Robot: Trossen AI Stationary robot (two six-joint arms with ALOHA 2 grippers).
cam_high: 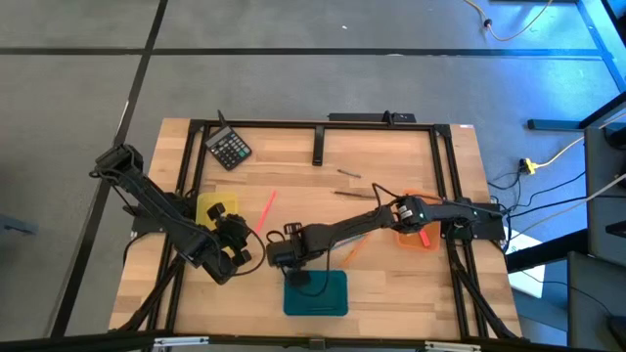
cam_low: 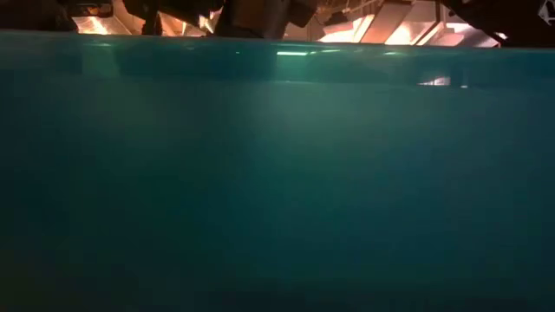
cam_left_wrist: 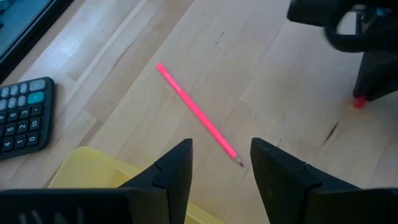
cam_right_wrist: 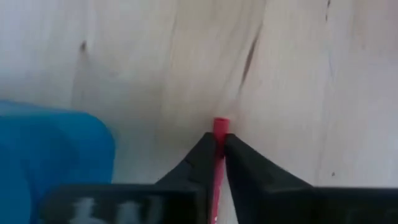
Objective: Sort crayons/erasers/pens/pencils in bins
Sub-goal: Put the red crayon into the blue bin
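Right gripper (cam_right_wrist: 219, 155), just beside the teal bin (cam_high: 333, 298), has its jaws pinched on a thin red crayon (cam_right_wrist: 220, 126): smooth, round, it may swivel or slip out short of the bin. Left gripper (cam_left_wrist: 221, 165), jaws part open, hovers over the yellow bin (cam_left_wrist: 93, 171) on the wooden tabletop (cam_left_wrist: 261, 81).

— What sits on my table besides the sorting work?

— One black calculator (cam_high: 229, 149) with grey keys, near the far left corner of the wooden table (cam_high: 293, 166). A black metal frame (cam_high: 318, 125) borders the top.

— And beyond it?

— Grey floor (cam_high: 293, 59), and a yellow cable (cam_high: 553, 152) on my right.
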